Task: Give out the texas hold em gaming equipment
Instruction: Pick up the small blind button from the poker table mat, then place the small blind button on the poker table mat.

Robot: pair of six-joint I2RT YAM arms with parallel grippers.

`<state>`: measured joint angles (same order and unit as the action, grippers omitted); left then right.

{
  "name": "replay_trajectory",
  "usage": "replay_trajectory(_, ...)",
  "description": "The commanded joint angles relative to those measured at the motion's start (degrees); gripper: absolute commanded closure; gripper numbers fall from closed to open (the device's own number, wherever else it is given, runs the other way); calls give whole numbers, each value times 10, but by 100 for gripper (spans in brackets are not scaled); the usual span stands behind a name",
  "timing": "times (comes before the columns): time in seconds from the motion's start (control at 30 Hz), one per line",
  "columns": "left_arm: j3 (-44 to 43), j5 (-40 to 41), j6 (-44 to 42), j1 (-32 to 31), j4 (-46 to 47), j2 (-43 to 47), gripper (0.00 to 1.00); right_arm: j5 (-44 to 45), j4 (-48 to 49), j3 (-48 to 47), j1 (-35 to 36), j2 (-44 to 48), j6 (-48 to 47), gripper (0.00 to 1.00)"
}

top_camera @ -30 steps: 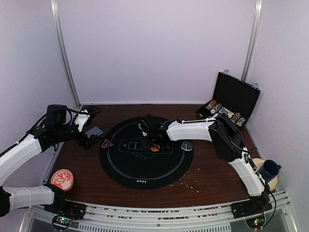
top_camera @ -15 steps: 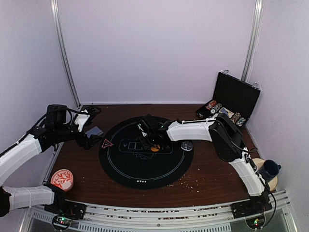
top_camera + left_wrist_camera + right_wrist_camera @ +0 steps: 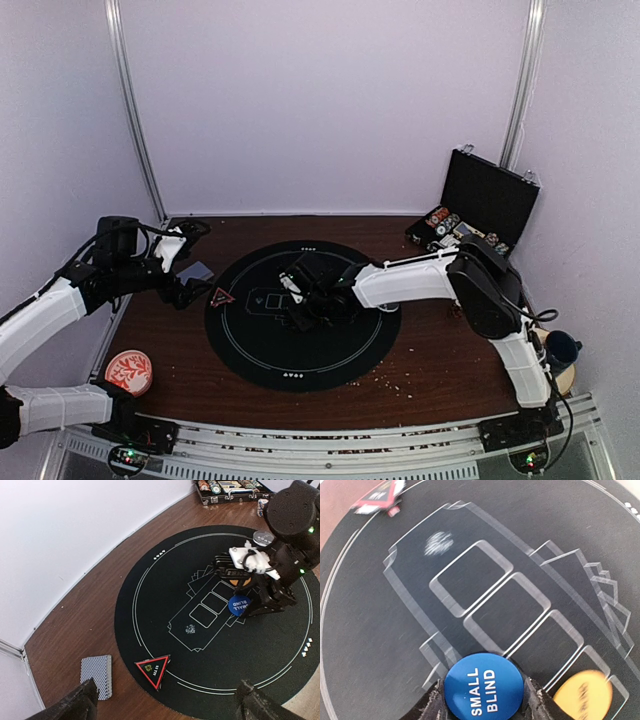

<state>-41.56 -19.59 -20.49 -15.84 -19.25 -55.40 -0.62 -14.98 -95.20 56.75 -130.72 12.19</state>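
1. Check the right fingers. They are closed part-way on the blue disc marked SMALL BLIND, one finger on each side of its rim. Whether the disc rests on the black mat or hangs just above it cannot be told.

2. Note the change. A second ago the right fingers stood over the orange disc, which showed at their tips in the top view. The right arm has since shifted only a little, over the middle of the mat. The orange disc now lies flat just beside the right fingers, apart from them.

3. Read this as the blue disc in transit, with the orange disc probably already set down. Placing the blue disc is likely the step in hand.

4. Check the left fingers. They stand spread wide, hold nothing, and have not moved.
   - The red triangle marker lies just ahead of them at the mat's edge.
   - The stack of cards lies on the tabletop close to one finger.

5. Expect more work. The chips sit in the open case, well apart from both pairs of fingers.
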Motion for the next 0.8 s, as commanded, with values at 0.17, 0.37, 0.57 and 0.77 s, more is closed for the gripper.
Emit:
replay_trajectory(0.17,7,6,6,3,32,4,2,-58,7,139,62,87,-27,48)
replay_trajectory(0.37,7,9,6,3,32,1,2,-80,49,215,104,135,-48,48)
replay_trajectory(0.57,8,11,6,3,33,0,2,-86,72,250,144,150,-61,47)
replay_trajectory(0.77,9,14,6,3,34,-1,2,-91,71,248,160,140,-67,47)
